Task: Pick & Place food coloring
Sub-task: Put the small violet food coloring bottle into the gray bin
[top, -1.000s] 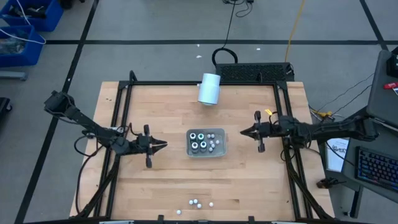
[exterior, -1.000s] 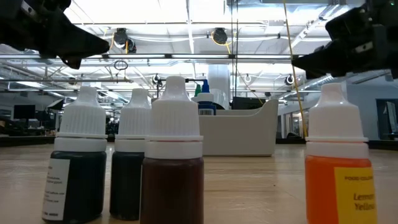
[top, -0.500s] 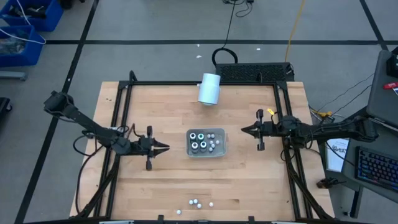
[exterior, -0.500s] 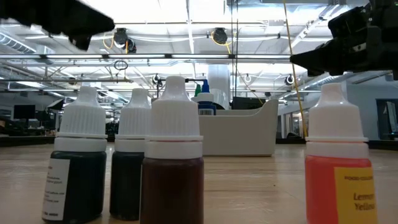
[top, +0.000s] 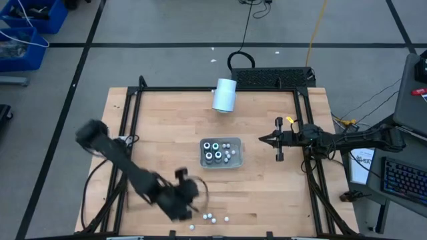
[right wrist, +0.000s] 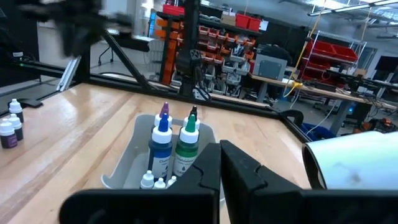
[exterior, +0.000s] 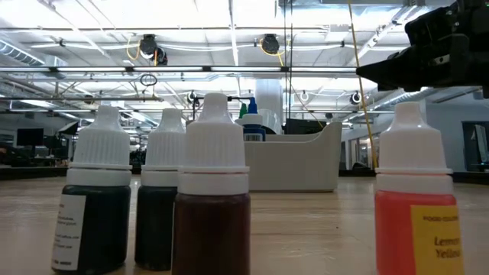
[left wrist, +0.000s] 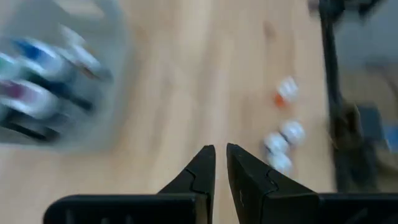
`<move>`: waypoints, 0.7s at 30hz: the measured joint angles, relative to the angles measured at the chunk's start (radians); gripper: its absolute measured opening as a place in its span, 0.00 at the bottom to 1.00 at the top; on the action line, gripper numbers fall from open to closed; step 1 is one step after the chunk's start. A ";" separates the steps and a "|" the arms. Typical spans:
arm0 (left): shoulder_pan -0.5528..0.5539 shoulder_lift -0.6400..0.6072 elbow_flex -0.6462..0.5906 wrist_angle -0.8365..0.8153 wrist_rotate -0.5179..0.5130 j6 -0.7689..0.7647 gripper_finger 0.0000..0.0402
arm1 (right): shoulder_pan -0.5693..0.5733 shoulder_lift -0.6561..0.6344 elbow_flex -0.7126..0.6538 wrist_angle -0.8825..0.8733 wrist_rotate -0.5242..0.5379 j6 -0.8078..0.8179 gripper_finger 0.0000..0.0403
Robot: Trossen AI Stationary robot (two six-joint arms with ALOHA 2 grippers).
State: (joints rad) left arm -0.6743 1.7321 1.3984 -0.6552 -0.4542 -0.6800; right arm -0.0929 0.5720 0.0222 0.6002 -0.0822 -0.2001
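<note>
Pale wooden counter (top: 167, 120) lies beneath both dark arms. The left arm reaches low toward the counter's near edge, and the left gripper (left wrist: 221, 148) hangs there with its fingers barely parted, only a thin slit between the tips and nothing held in it. Just ahead of those fingers and slightly to one side stand the loose white-capped food coloring bottles (top: 213, 217), a small cluster resting upright on the bare wood, apart from the fingertips. The low view shows them close up: two with dark liquid, one brown, and one orange with a yellow label. Farther ahead of the left fingers, on the other side, sits the grey rectangular plastic tray (top: 239, 162). Inside it stand the taller food coloring bottles (top: 215, 151) with dark bodies and colored tips, and several tiny white ones crowd beside them along the tray's right half. Beyond the tray, near the counter's far rail, a large white cylinder (top: 225, 95) lies on its side, well apart from either set of fingers. The right gripper (top: 261, 141) hovers to the right of the tray, pointing at it, with its fingers pressed together and gripping nothing. From the right wrist view, the tray stands directly ahead of those closed fingers, and the blue and green bottles rise upright just past the tips, without touching them.
</note>
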 joint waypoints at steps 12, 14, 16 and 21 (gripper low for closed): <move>-0.094 0.423 0.608 -0.344 0.269 -0.160 0.14 | 0.000 0.000 -0.001 -0.002 0.000 -0.029 0.00; -0.093 0.443 0.627 -0.345 0.303 -0.188 0.19 | 0.000 0.000 -0.001 0.002 0.000 -0.036 0.00; -0.088 0.448 0.624 -0.347 0.343 -0.206 0.25 | 0.000 0.000 0.001 0.001 0.001 -0.049 0.00; -0.082 0.453 0.585 -0.359 0.407 -0.237 0.43 | 0.000 0.000 0.003 0.004 0.002 -0.051 0.00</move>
State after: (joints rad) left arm -0.7559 2.1853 1.9831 -1.0139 -0.0475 -0.9167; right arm -0.0929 0.5720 0.0253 0.6043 -0.0807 -0.2511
